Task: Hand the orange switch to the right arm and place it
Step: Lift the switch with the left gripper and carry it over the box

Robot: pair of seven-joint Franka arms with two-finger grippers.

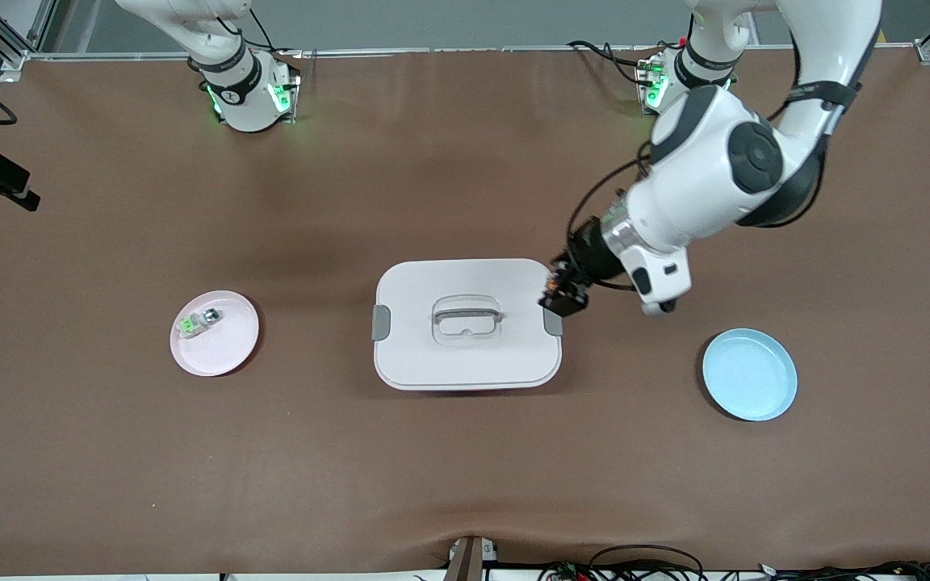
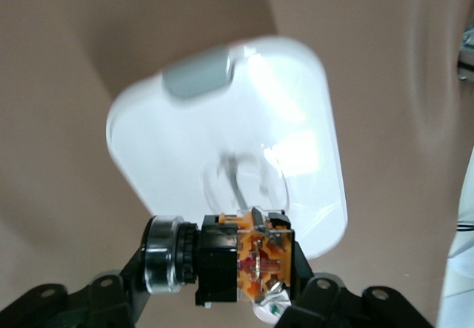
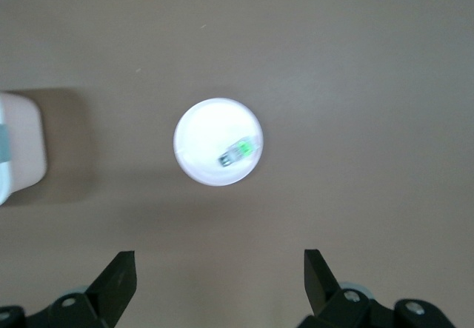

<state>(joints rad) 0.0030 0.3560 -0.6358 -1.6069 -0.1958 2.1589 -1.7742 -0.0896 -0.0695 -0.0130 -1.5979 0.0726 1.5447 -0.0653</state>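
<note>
My left gripper is shut on the orange switch, a small black part with an orange top, and holds it in the air over the edge of the white lidded box in the middle of the table. In the left wrist view the switch sits crosswise in the gripper, with the box lid below. My right gripper is open and empty, high over the table beside the pink plate. It is at the left edge of the front view.
The pink plate toward the right arm's end holds a green-and-white part, which also shows in the right wrist view. A light blue plate lies toward the left arm's end, nearer the front camera than my left gripper.
</note>
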